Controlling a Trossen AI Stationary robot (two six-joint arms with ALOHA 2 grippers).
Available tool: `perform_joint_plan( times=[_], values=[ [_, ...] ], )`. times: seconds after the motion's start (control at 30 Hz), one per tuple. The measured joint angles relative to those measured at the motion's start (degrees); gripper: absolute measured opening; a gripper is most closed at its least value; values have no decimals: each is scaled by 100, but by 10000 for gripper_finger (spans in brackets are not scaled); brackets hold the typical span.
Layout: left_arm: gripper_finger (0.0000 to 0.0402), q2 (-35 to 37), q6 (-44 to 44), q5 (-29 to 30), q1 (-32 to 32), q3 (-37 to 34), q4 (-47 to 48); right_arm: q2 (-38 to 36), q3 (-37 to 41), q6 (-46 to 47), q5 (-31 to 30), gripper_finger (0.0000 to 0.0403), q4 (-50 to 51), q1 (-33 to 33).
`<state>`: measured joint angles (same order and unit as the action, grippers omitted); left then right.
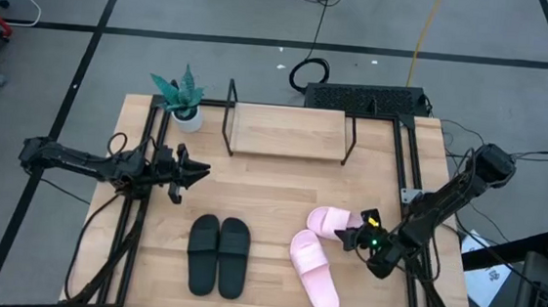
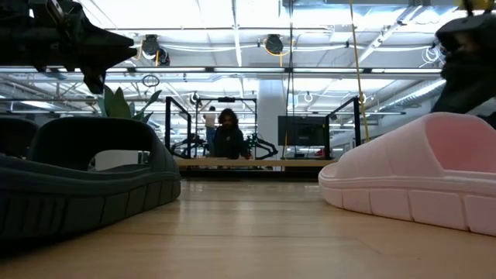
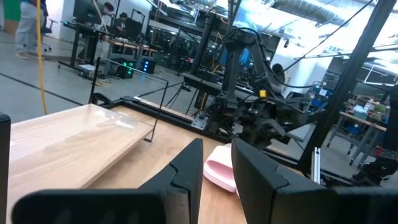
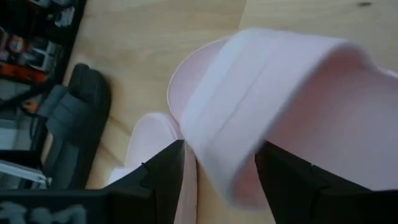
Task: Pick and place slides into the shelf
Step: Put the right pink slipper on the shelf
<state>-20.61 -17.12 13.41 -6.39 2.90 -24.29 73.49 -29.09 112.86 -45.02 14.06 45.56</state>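
I see the right gripper [image 1: 351, 236] with fingers apart straddling one pink slide's [image 1: 328, 221] strap, front-right of the empty shelf [image 1: 287, 132]; the left gripper [image 1: 194, 171], fingers parted, hovers above the table's left.

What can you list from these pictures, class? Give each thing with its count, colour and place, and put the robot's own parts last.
Black slides: two, matte black, side by side on the table's near left.
Pink slides: two, pale pink, near right; one lies by the right pincer.
Shelf: one, light wood with black wire frame, far middle, nothing on it.
Potted plant: one, green in a white pot, far left corner.
Table: one, light wood.
People: several, dark and light tops, in the room beyond.
Left pincer: one, dark, open, above the table's left.
Right pincer: one, dark, open around a pink slide's strap.
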Motion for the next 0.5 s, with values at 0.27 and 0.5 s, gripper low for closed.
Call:
perform_joint_plan(
  times=[0.27,0.5],
  values=[
    [88,-1,-5,-4,-1,0,0,2,215,-880,77,130,-980,-783],
    [88,-1,-7,-4,-1,0,0,-405,215,-2040,-23,11,-1578,-1067]
  ],
)
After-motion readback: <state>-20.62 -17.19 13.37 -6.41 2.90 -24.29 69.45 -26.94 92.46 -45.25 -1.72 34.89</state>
